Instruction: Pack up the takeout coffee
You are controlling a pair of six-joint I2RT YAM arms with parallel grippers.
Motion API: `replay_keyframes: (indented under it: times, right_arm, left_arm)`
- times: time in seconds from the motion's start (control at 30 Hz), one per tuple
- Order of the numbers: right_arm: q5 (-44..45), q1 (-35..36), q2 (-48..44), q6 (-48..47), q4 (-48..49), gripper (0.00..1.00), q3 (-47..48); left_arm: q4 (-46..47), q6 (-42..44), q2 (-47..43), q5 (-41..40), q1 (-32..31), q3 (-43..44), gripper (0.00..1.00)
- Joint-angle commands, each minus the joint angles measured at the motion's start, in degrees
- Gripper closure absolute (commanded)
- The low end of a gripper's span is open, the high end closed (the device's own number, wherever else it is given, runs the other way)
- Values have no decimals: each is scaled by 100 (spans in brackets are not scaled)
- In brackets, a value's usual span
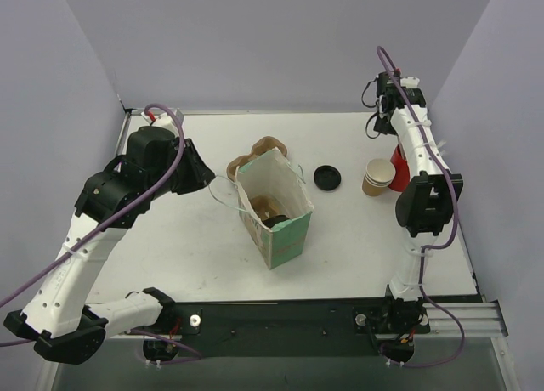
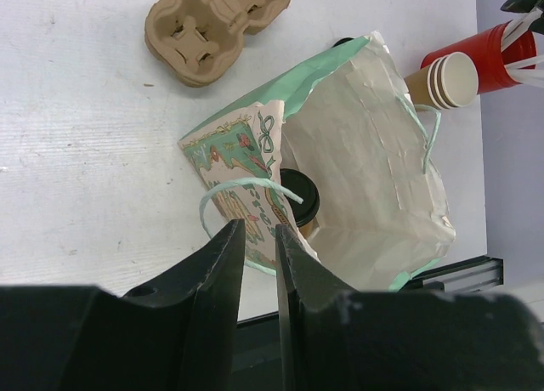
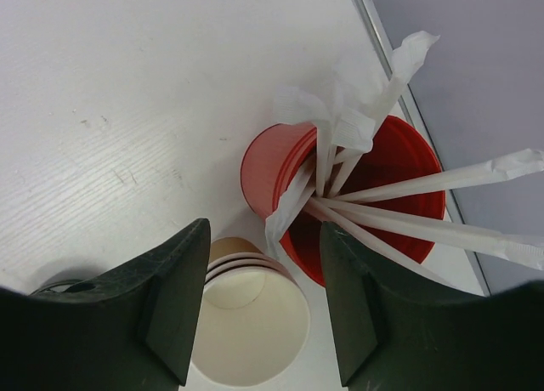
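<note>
The takeout coffee, a brown cup under a black lid (image 2: pixel 299 197), stands inside the open green patterned paper bag (image 1: pixel 285 238) at the table's middle. My left gripper (image 2: pixel 259 229) sits just left of the bag, its fingers a narrow gap apart with nothing between them. The bag's string handle (image 2: pixel 242 184) loops just ahead of the tips. My right gripper (image 3: pixel 263 229) hangs open over a stack of brown paper cups (image 3: pixel 251 323) and the red cup of white wrapped sticks (image 3: pixel 374 195). Its jaws straddle the stack's far side and the red cup's near wall.
A brown pulp cup carrier (image 1: pixel 263 146) lies behind the bag. A loose black lid (image 1: pixel 327 177) rests on the table between the bag and the cup stack (image 1: pixel 378 177). The red cup (image 1: pixel 398 166) stands near the table's right edge.
</note>
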Motion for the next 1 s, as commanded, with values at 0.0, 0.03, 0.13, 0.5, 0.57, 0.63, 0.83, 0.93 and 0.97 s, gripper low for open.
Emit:
replay_keyframes:
  times: [0.0, 0.03, 0.13, 0.5, 0.57, 0.63, 0.83, 0.93, 0.97]
  right_arm:
    - [519, -36, 0, -117, -53, 51, 211]
    - [528, -28, 26, -108, -45, 51, 220]
    - [572, -28, 114, -152, -36, 56, 282]
    - [730, -1, 18, -222, -53, 95, 212]
    - [791, 25, -78, -257, -79, 100, 211]
    - [897, 51, -158, -284, -159, 100, 203]
    - [1012, 148, -614, -249, -361, 100, 89]
    - [1003, 227, -887, -275, -414, 100, 36]
    - [1003, 227, -1009, -275, -422, 100, 27]
  left_arm:
    - [13, 104, -61, 121, 92, 186, 68]
    - [22, 104, -61, 155, 101, 177, 69]
    - [22, 121, -53, 191, 136, 159, 68]
    - [83, 165, -35, 375, 259, 98, 68]
    - [127, 165, -18, 419, 276, 80, 69]
    - [153, 148, -26, 472, 294, 45, 69]
    - [268, 130, -26, 569, 320, -16, 69]
    - [347, 104, -61, 586, 329, -131, 69]
    - [373, 95, -96, 586, 329, -192, 69]
